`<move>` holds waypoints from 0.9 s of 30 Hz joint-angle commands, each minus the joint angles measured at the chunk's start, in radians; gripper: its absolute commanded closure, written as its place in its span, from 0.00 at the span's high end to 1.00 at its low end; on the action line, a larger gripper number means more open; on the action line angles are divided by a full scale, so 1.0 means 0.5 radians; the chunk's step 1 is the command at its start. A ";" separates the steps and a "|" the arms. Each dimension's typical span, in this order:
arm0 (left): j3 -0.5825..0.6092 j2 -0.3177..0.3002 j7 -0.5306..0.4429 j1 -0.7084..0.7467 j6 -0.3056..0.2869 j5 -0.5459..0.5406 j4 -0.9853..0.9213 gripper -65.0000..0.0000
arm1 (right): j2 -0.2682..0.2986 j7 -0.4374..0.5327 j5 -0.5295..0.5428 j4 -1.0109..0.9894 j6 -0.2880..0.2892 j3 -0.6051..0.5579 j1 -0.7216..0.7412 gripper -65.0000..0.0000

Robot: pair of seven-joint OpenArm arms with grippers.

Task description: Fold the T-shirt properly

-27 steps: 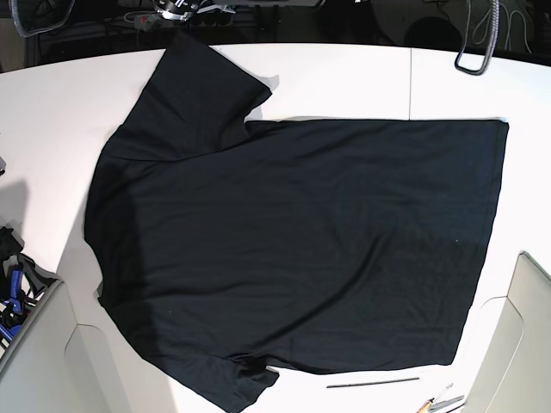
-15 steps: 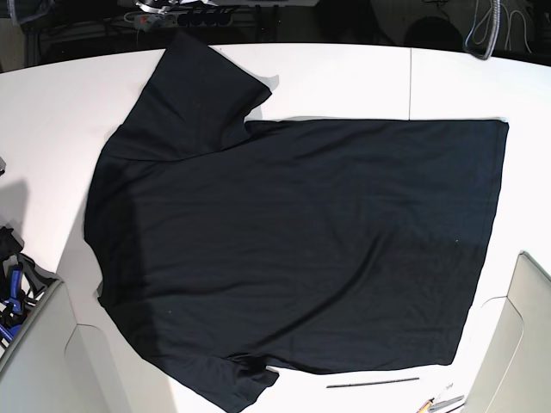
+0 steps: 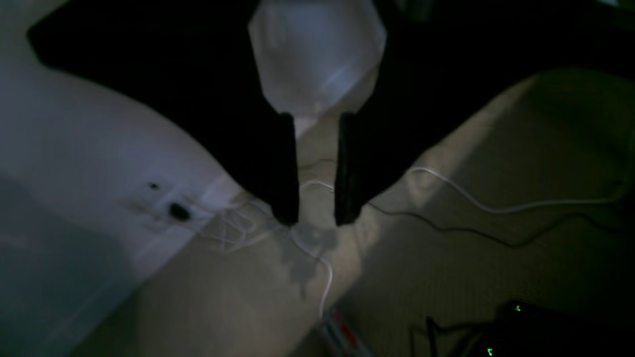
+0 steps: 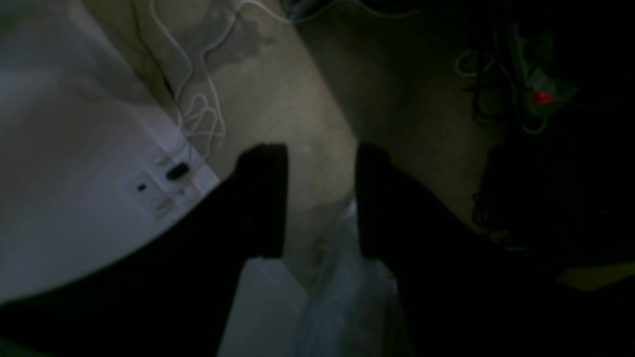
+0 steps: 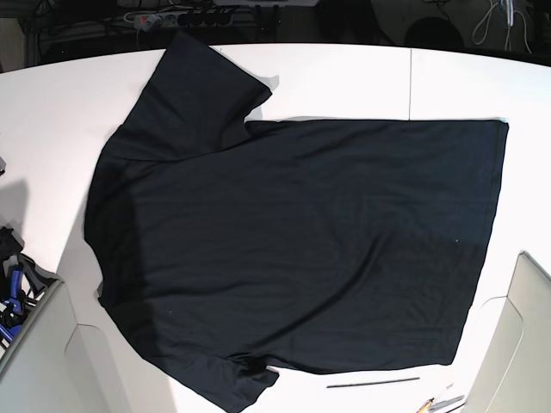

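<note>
Black T-shirt [image 5: 293, 241] lies flat and spread on the white desk [image 5: 344, 77], filling most of the base view. Hem runs down the right side of the frame, shoulders toward the left. One sleeve points to the upper left, the other to the bottom centre-left, its tip close to the frame's lower edge. Fabric looks smooth, only slight rumpling by the lower sleeve. No fold made yet.

Only parts of the arms show at the top edge of the base view. A thin dark rod [image 5: 373, 383] lies on the desk just below the shirt's lower edge, apart from it. Pens or similar small items [image 5: 441, 403] sit at the bottom right edge; too small to tell more. Part of an arm and its cables show beyond the desk's far edge at the top left.

Left wrist view: left tool [image 3: 316, 218] hangs over the floor [image 3: 446, 277] beside a white desk edge at frame left. Its two dark fingers [image 3: 285, 168] are parallel with a clear gap between them, nothing in it: released. White and dark cables [image 3: 496, 208] trail over the floor at the right.

Right wrist view: right tool [image 4: 321, 148] also points at floor, desk corner at frame left, white cable loops [image 4: 198, 114] at upper left. Fingers stand apart, gap wider than on the left tool, nothing held. Red light [image 4: 541, 97] glows at upper right among dark cables. Both wrist views are dim and blurred.
</note>
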 commanded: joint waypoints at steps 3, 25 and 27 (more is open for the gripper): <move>-0.137 -0.024 0.000 0.128 -0.111 -0.007 0.121 0.25 | 0.067 -0.139 0.100 0.208 0.016 0.072 -0.114 0.35; -0.901 -0.068 0.130 0.940 -0.127 -0.363 1.430 0.25 | 0.256 -1.065 1.297 1.722 0.144 1.197 -0.732 0.35; -0.966 -0.068 0.159 0.990 -0.127 -0.366 1.534 0.25 | 0.256 -1.128 1.423 1.829 0.144 1.312 -0.735 0.35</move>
